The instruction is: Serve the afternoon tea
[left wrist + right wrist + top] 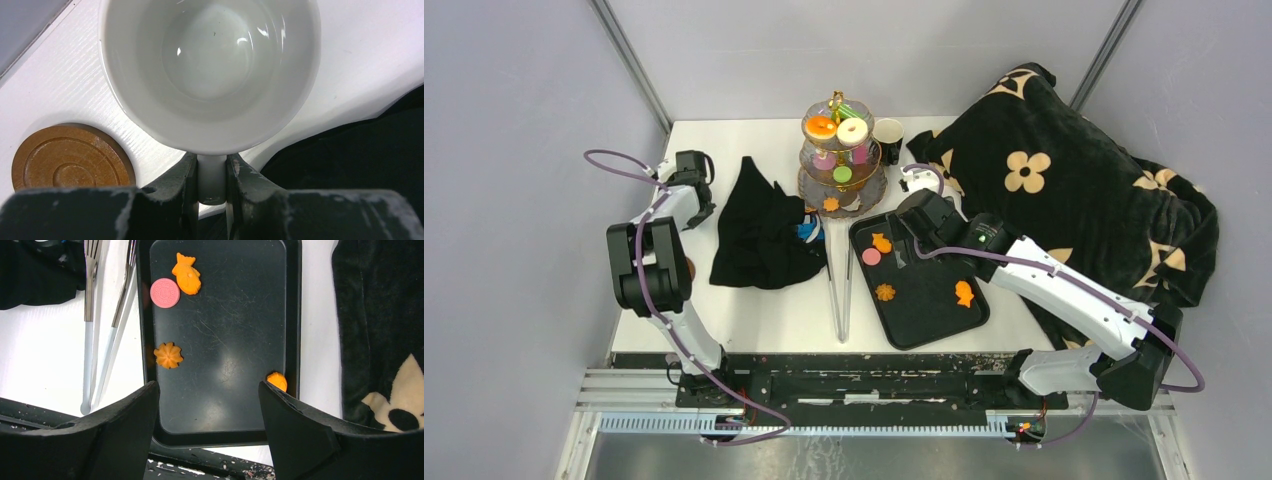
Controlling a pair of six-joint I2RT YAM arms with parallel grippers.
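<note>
The treats sit in two places. On the tiered stand (869, 195) at the table's (754, 310) far middle, we see an orange donut (821, 126) and a white donut (852, 131) side by side on top. A green disc (842, 174) lies on the tier below with a pink piece (824, 160) at its 10 o'clock, and an orange cookie (831, 204) rests on the bottom tier.

At the stand's 5 o'clock lies a black tray (230, 340). It holds a fish cookie (186, 274) with a pink disc (165, 292) just beside it at 8 o'clock, a flower cookie (168, 355) nearer us, and a second fish cookie (964, 293) by the right rim.

The right claw (207, 390) hangs over the tray, released, its fingers spread wide. Tongs (102, 325) lie along the tray's 9 o'clock side.

Only the left wrist view shows the left claw (212, 175) clenched on the handle of a white cup (210, 70); we see down to its glossy bottom. A wooden coaster (72, 162) lies at the cup's 8 o'clock and a black cloth (360, 150) at its 4 o'clock. From above, the arm hides that cup.

Only the top view shows the stand and a dark cup (888, 133) at its 2 o'clock. A flowered blanket (1074, 190) is heaped at the tray's 2 o'clock.
</note>
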